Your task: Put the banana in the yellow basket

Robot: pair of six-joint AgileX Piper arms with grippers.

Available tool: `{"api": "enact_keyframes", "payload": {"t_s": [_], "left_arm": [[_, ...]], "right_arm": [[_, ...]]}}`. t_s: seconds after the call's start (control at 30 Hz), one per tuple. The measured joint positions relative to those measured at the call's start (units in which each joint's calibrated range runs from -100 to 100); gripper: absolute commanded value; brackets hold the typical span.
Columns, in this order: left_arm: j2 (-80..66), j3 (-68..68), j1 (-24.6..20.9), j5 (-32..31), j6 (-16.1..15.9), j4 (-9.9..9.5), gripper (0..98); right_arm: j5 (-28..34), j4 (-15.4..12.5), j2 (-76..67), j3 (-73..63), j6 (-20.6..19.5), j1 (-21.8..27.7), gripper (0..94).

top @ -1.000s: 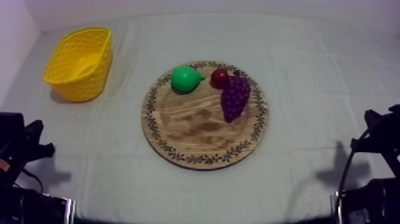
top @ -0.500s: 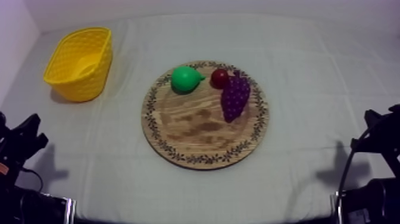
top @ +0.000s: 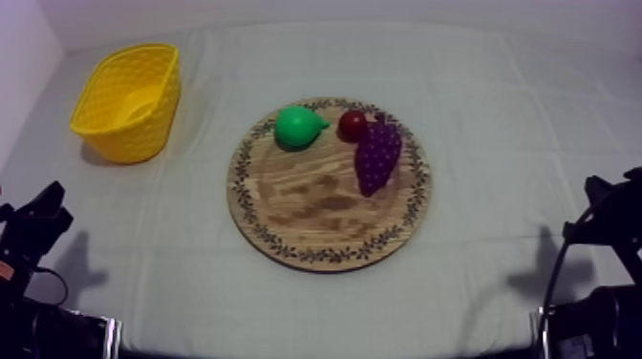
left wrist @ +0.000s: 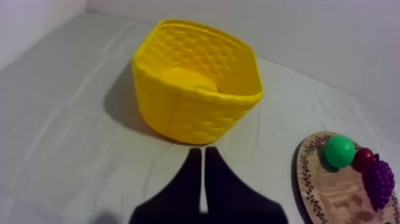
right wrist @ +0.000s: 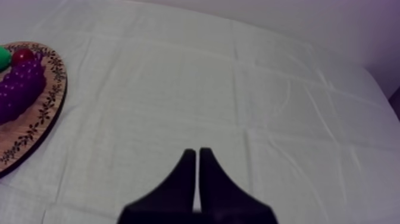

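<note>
The left gripper (left wrist: 202, 151) has its fingers together on nothing, well above the cloth. Just ahead of it stands the yellow basket (left wrist: 178, 116) with the banana (left wrist: 187, 80) inside. The board (left wrist: 333, 201), bearing a pear (left wrist: 339, 151), a small red fruit (left wrist: 363, 158) and grapes (left wrist: 381, 183), lies to its right. The right gripper (right wrist: 197, 151), fingers likewise together, has the board to its left.

I am seeing open cloth (top: 516, 124) stretching right of the wooden board (top: 315, 215) and between it and the yellow basket (top: 127, 100). The pear (top: 298, 126), small red fruit (top: 353, 124) and grapes (top: 378, 156) are crowding the board's far half; its near half is lying bare.
</note>
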Motion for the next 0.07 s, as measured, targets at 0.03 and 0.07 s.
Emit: {"api": "enact_keyframes", "payload": {"t_s": [0.03, 0.07], "left_arm": [[0.0, 0.0, 0.0, 0.0, 0.0, 0.0, 0.1], [0.0, 0.0, 0.0, 0.0, 0.0, 0.0, 0.1]], "right_arm": [[0.0, 0.0, 0.0, 0.0, 0.0, 0.0, 0.3], [0.0, 0.0, 0.0, 0.0, 0.0, 0.0, 0.3]]}}
